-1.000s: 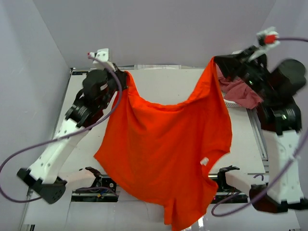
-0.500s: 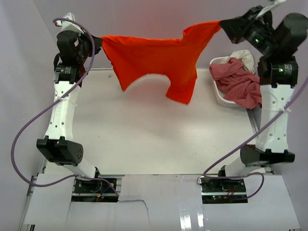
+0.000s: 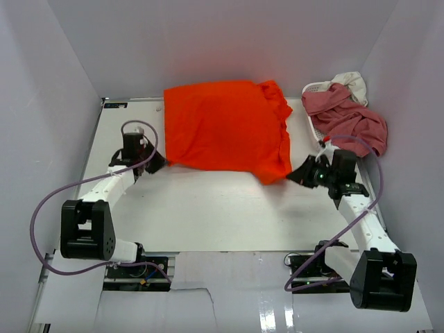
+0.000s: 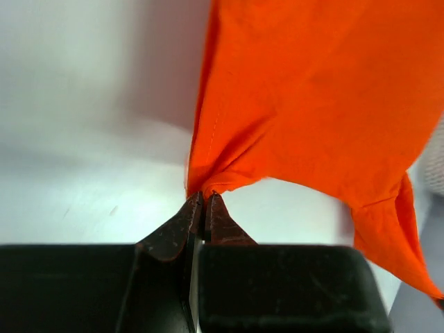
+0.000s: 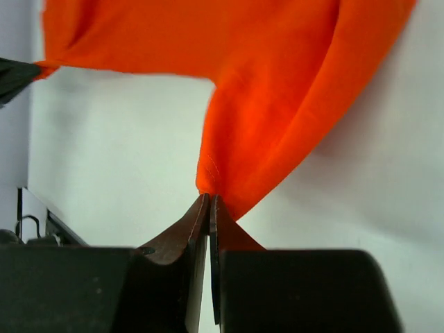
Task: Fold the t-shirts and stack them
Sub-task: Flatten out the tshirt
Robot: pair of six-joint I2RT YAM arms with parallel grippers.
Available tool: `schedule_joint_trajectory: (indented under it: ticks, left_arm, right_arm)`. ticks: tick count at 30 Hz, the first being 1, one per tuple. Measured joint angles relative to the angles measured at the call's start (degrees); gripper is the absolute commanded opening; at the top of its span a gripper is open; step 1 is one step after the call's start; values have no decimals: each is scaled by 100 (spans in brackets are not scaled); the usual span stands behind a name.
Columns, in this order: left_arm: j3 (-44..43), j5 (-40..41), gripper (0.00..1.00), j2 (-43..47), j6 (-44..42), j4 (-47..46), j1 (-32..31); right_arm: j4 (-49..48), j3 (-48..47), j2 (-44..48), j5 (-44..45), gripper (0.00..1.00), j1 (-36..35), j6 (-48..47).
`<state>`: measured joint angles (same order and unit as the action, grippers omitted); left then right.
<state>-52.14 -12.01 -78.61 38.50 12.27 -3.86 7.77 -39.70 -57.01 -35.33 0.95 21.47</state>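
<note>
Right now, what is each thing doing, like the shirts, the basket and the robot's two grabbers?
orange shirt, lying spread on the table, two near corners pinched.
pink shirt, crumpled, hanging over the basket.
white shirt, bunched up at the far end of the basket.
basket, upright, stuffed with clothes.
left gripper, shut on one orange shirt corner.
right gripper, shut on the other corner.

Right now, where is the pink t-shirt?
In the top view the pink t-shirt sits far right, heaped over the white basket, just right of the orange t-shirt.
</note>
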Motion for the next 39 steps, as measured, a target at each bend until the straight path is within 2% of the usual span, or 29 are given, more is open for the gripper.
schedule_joint_trajectory:
  ticks: [3,6,14,18,24,28,33,39]
  left_arm:
    - [881,9,0,-98,118,470,0]
    - [1202,13,0,39,140,901,0]
    - [1246,417,0,1593,-2,1390,-2]
    - [1246,776,0,1786,31,1604,-2]
    - [1211,1394,0,1287,243,2090,0]
    - [1217,1558,0,1027,354,2269,0]
    - [1322,1565,0,1108,439,2135,-2]
    - [1576,1351,0,1318,385,1856,0]
  right_arm:
    - [568,1185,37,306,8,-31,31]
    - [1071,1722,684,494,8,-109,70]
    - [1794,1762,2352,752,8,-514,142]
    - [2203,1762,2708,1034,8,-643,269]
    - [2413,1738,2730,1478,8,-708,474]
    - [2468,1366,2387,1777,8,-708,479]
    - [2245,914,1816,1904,8,-708,352]
    - [2000,820,1187,1974,8,-708,199]
